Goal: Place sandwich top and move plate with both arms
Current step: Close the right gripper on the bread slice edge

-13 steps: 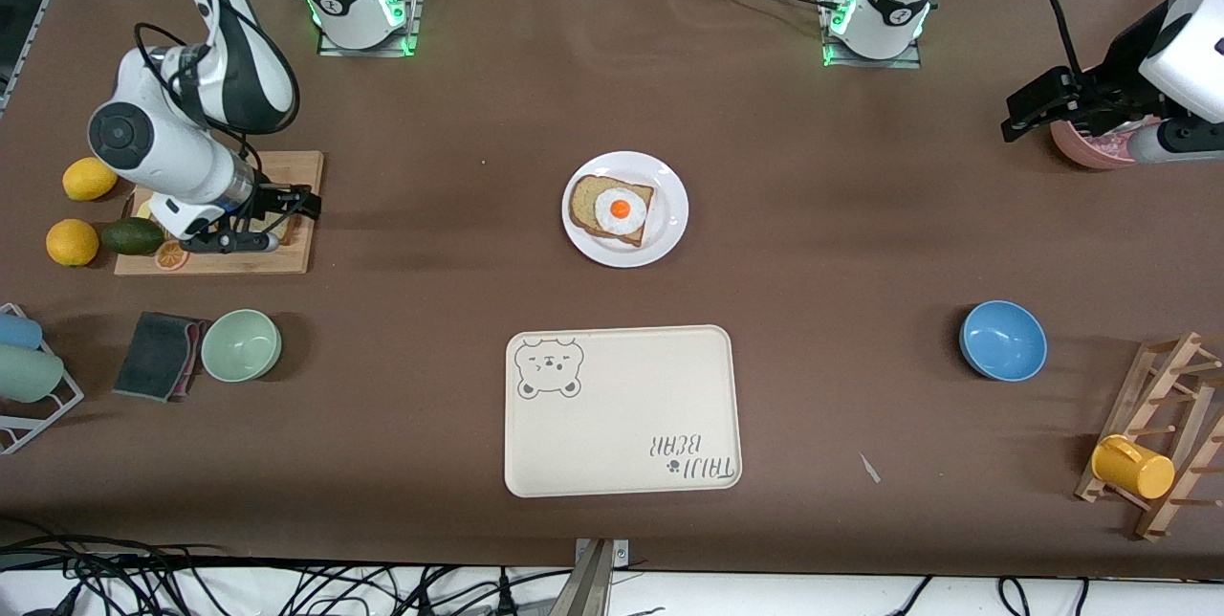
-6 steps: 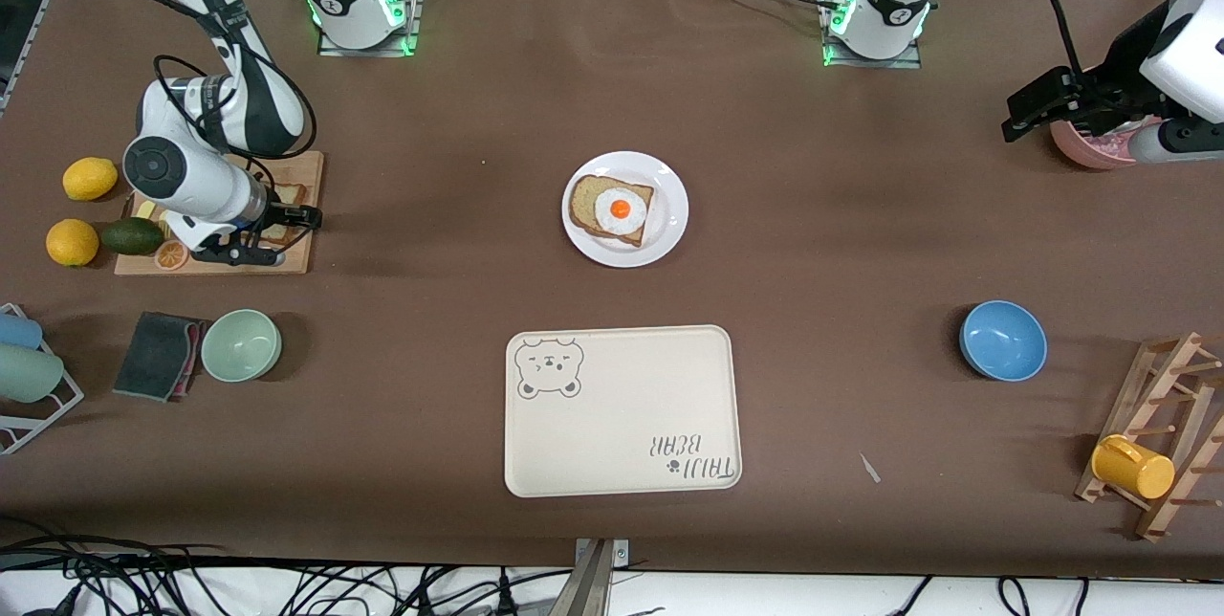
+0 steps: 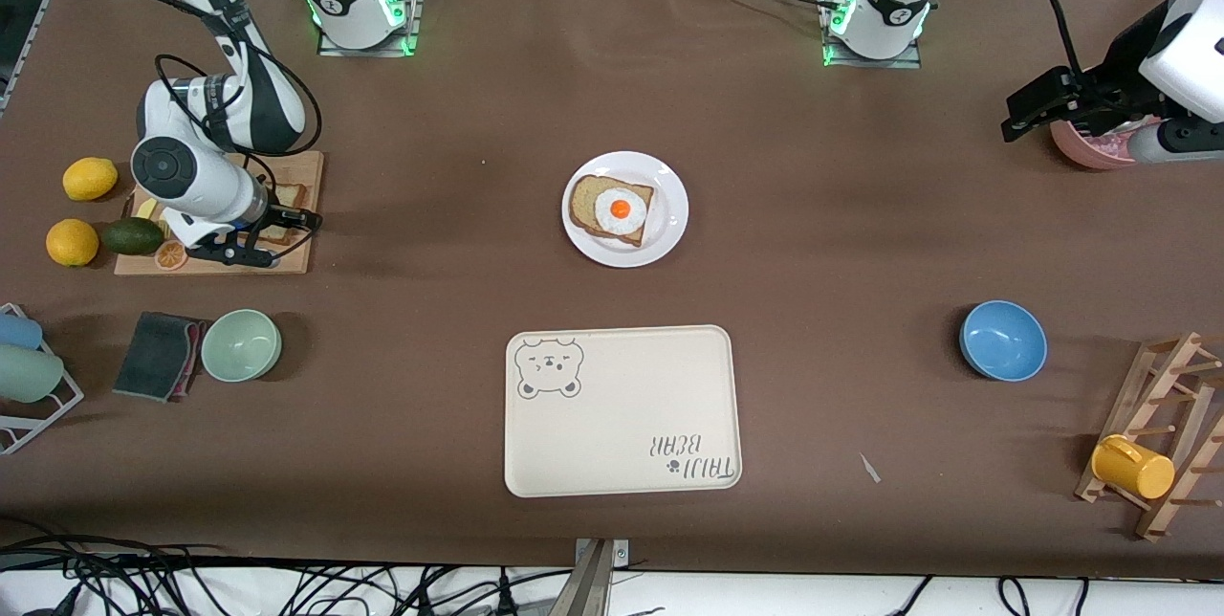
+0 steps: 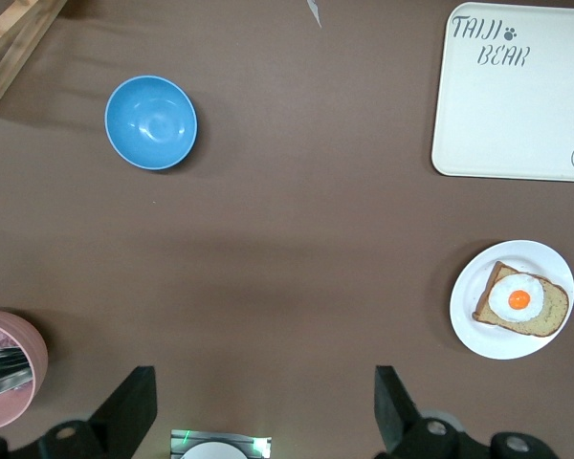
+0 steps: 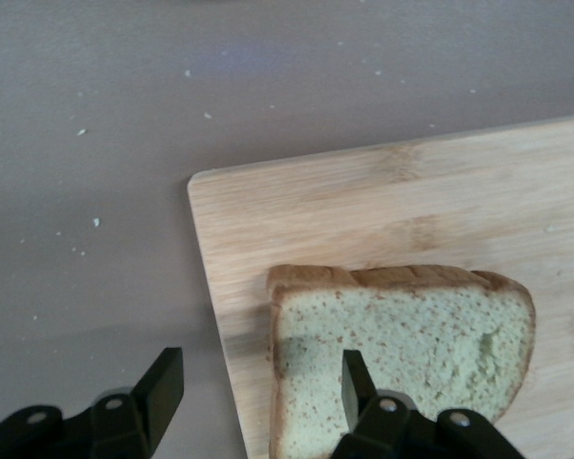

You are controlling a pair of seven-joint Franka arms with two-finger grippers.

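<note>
A: Starting nearest the front camera, what lies around the plate [image 3: 624, 209]?

B: The cream bear-print tray [image 3: 622, 410] is nearer the camera than the plate. The blue bowl [image 3: 1002, 340] sits nearer too, toward the left arm's end of the table; the green bowl [image 3: 241, 344] likewise, toward the right arm's end.

A: And the plate itself?

B: It carries a bread slice [image 3: 585, 202] with a fried egg [image 3: 620, 210] on top, mid-table.

A: Where is the sandwich top [image 5: 402, 356]?

B: On the wooden cutting board [image 3: 297, 254], well apart from the plate toward the right arm's end. It lies flat near the board's corner.

A: The right gripper [image 5: 258, 387]?

B: Low over that board. Its fingers stand fairly wide: one fingertip [image 5: 352, 380] is over the bread, the other [image 5: 163, 382] off the board's edge. I cannot tell whether they touch the slice.

A: The left gripper [image 4: 260, 409]?

B: It waits up in the air, well apart from the plate at the left arm's end, to the side of the pink bowl [image 3: 1090, 149], fingers spread wide and empty.
</note>
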